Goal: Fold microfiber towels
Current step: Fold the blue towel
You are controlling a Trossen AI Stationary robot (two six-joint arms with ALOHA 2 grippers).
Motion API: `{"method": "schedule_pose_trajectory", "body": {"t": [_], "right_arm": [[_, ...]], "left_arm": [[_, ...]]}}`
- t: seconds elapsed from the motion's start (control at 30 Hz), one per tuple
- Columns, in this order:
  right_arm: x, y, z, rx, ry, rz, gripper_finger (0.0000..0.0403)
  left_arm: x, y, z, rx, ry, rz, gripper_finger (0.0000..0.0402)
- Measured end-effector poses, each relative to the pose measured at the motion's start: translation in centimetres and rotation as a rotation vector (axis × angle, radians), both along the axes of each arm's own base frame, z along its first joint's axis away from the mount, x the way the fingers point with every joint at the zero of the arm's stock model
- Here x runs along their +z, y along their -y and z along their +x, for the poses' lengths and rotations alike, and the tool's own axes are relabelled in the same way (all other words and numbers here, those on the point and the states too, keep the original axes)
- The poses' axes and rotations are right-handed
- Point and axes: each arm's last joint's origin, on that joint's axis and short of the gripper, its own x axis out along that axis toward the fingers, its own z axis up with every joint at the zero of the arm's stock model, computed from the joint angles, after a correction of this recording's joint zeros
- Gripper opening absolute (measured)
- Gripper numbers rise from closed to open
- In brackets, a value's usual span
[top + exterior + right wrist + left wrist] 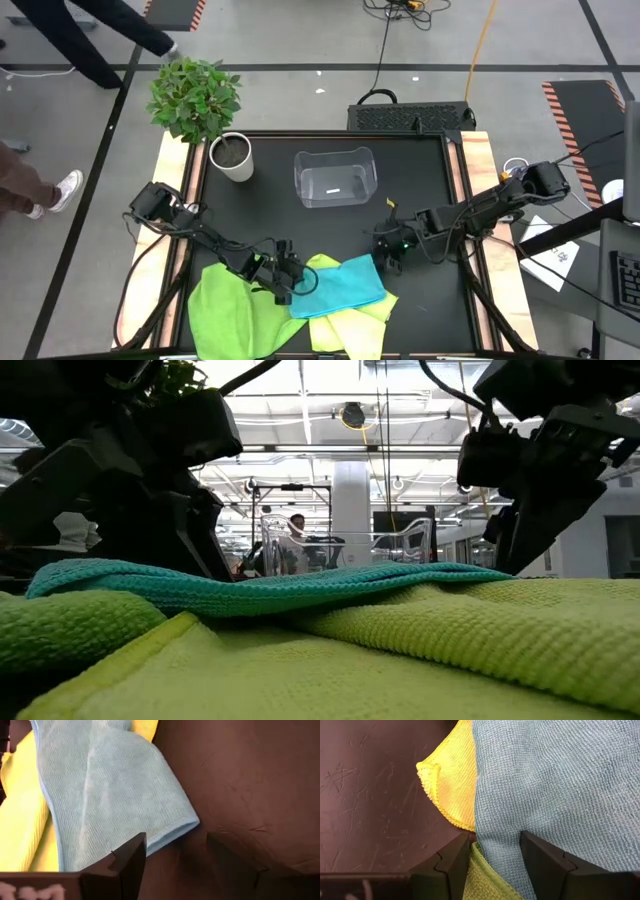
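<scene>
High view — no legible writing; both pincers, left and right, spread at turquoise towel.

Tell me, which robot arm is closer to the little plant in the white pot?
The left one. The left end effector sits at the blue towel's left edge, below the potted plant. The right end effector is at the towel's right corner, farther across the table.
</scene>
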Motion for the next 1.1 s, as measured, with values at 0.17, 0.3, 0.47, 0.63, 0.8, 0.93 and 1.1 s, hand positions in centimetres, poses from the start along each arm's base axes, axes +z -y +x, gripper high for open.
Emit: {"method": "schedule_pose_trajectory", "body": {"t": [0.17, 0.3, 0.47, 0.63, 0.8, 0.93, 1.1], "right_arm": [[0.1, 0.2, 0.2, 0.001, 0.003, 0.054, 0.0201], [0.0, 0.2, 0.2, -0.01, -0.002, 0.063, 0.0201], [-1.0, -0.2, 0.7, 0.0, -0.01, 0.032, 0.0201], [-2.3, -0.6, 1.2, 0.018, -0.018, -0.015, 0.0201], [-2.6, -0.6, 1.5, 0.021, -0.003, -0.022, 0.0201], [-2.5, -0.7, 1.9, 0.029, 0.048, -0.04, 0.0201], [-2.9, -0.7, 2.0, 0.033, 0.041, -0.043, 0.0182]], "left_arm": [[0.0, 0.0, 0.0, -0.009, -0.001, 0.007, 0.0182], [0.0, 0.0, 0.0, -0.016, -0.001, 0.013, 0.0182], [0.0, 0.0, 0.0, -0.021, 0.0, 0.018, 0.0182], [0.0, 0.0, 0.0, -0.022, 0.002, 0.017, 0.0182], [0.0, 0.0, 0.0, -0.023, 0.004, 0.016, 0.0182], [0.0, 0.1, 0.0, -0.022, 0.006, 0.015, 0.0182], [0.0, 0.1, 0.0, -0.022, 0.006, 0.015, 0.0182]]}}
